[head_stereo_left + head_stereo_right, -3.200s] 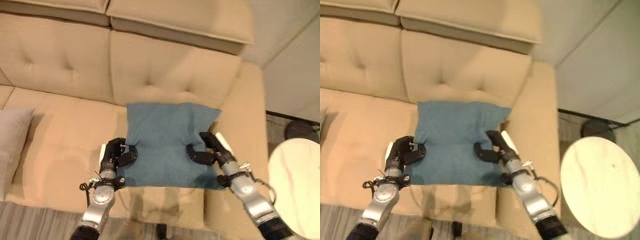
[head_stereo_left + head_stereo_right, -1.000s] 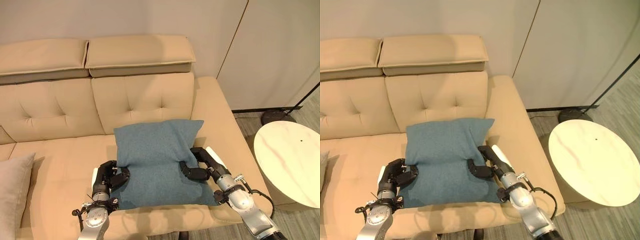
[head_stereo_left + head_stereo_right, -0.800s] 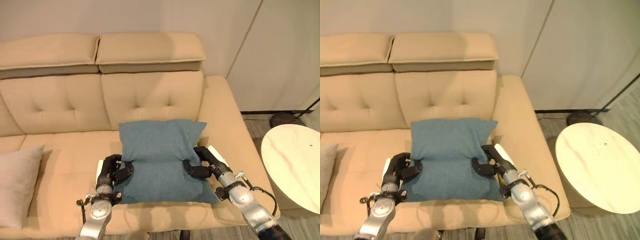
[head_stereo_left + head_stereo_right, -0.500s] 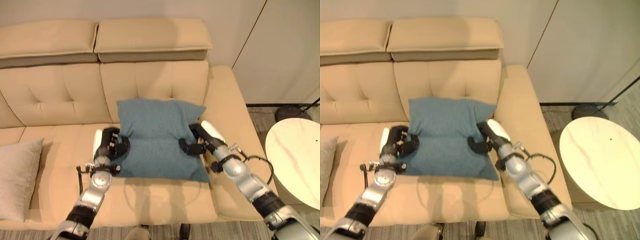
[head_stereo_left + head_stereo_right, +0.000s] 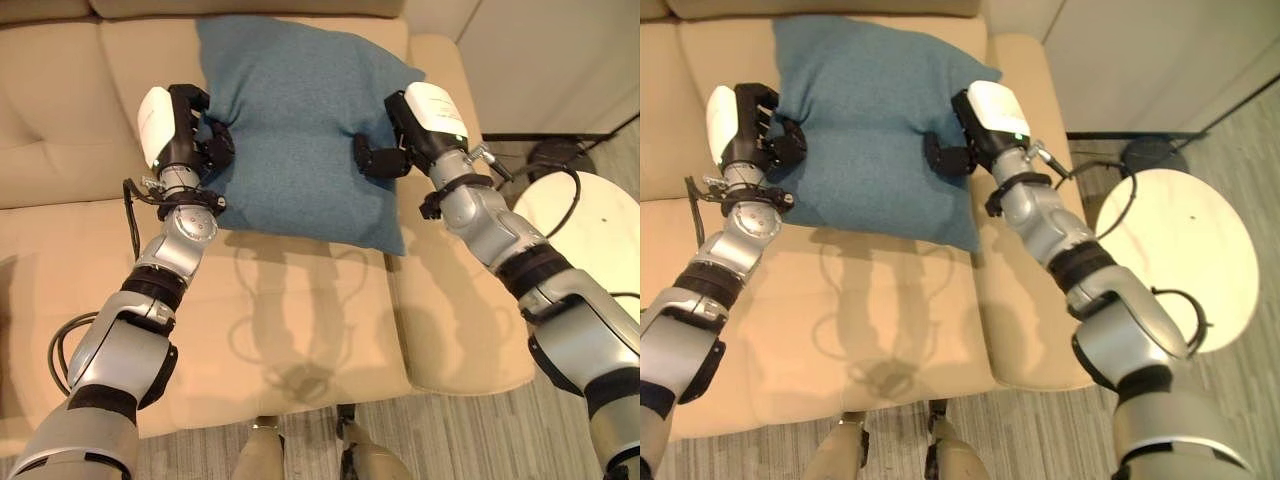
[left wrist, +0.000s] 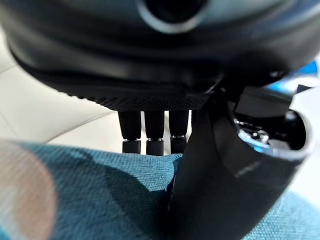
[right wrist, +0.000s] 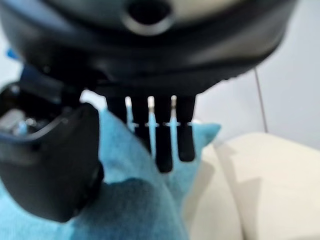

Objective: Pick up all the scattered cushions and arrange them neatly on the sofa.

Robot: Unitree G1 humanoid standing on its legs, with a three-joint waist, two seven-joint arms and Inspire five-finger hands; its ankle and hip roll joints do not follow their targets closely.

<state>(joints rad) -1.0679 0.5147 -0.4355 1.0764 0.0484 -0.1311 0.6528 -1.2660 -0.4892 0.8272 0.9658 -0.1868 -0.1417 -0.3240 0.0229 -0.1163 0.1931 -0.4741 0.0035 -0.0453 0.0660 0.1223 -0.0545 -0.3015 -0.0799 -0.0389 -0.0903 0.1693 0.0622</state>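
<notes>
Blue cushion (image 5: pixel 300 110) held between both hands against the backrest of the beige sofa (image 5: pixel 300 320).

The cushion stands upright at the far right of the seat, its top edge at the backrest, its lower right corner hanging over the seat beside the sofa's right armrest (image 5: pixel 455 300); the left hand (image 5: pixel 185 135) pinches the cushion's left edge, thumb on the front face and fingers (image 6: pixel 154 132) behind; the right hand (image 5: pixel 405 135) pinches the right edge likewise, thumb pressing a fold into the front, fingers (image 7: pixel 165 135) behind the fabric; a round pale side table (image 5: pixel 1175 255) stands on the floor right of the sofa, well apart from the cushion.
</notes>
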